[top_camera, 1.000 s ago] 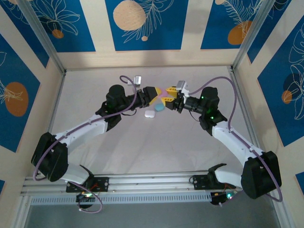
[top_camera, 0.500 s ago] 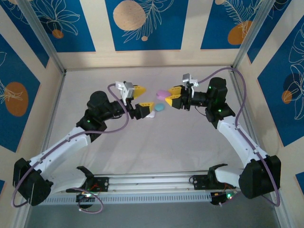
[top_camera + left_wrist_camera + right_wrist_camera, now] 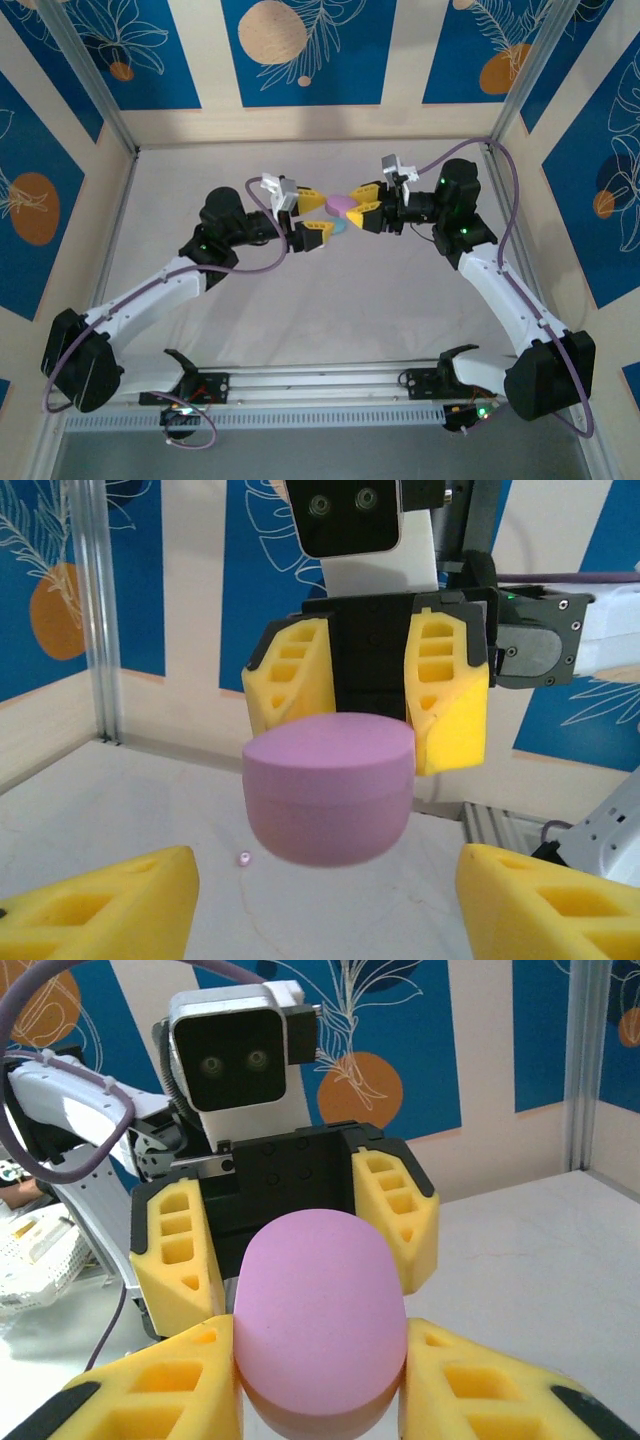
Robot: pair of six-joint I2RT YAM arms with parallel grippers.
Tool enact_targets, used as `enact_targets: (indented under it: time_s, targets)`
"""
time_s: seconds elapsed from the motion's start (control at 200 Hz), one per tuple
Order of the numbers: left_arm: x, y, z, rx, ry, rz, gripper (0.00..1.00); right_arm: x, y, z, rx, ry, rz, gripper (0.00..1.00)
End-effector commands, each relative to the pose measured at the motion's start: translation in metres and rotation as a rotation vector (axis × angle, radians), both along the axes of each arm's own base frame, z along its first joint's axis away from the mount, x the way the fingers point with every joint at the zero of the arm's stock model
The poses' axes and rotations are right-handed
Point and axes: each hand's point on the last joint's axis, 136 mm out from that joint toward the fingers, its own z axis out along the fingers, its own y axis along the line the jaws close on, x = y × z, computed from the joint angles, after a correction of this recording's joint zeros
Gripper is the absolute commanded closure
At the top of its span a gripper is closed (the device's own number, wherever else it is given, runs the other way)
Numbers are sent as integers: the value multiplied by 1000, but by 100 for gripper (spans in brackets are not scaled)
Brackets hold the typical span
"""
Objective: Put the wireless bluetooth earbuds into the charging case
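Pink charging case (image 3: 330,800) was clamped aloft by the right gripper (image 3: 358,202), long axis aimed at the left gripper (image 3: 322,216), spread open directly opposite; a tiny pink earbud (image 3: 244,859) was seen on the table (image 3: 120,810) beneath.

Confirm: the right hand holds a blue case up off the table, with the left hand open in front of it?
No: the case in the right hand is pink, not blue, as the left wrist view shows. It is held off the table, the left hand open in front of it.
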Motion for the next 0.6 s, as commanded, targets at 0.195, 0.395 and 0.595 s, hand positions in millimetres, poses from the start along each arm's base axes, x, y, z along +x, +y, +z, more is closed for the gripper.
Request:
enact_targets:
  time_s: [0.195, 0.395, 0.595]
  targets:
    - [-7, -8, 25, -50, -14, -87, 39, -10, 3, 15, 7, -69, 26, 64]
    - [-8, -10, 27, -59, -8, -102, 44, -8, 4, 15, 9, -84, 11, 64]
    - [-7, -12, 27, -70, -4, -106, 45, -6, 5, 14, 11, -89, 7, 64]
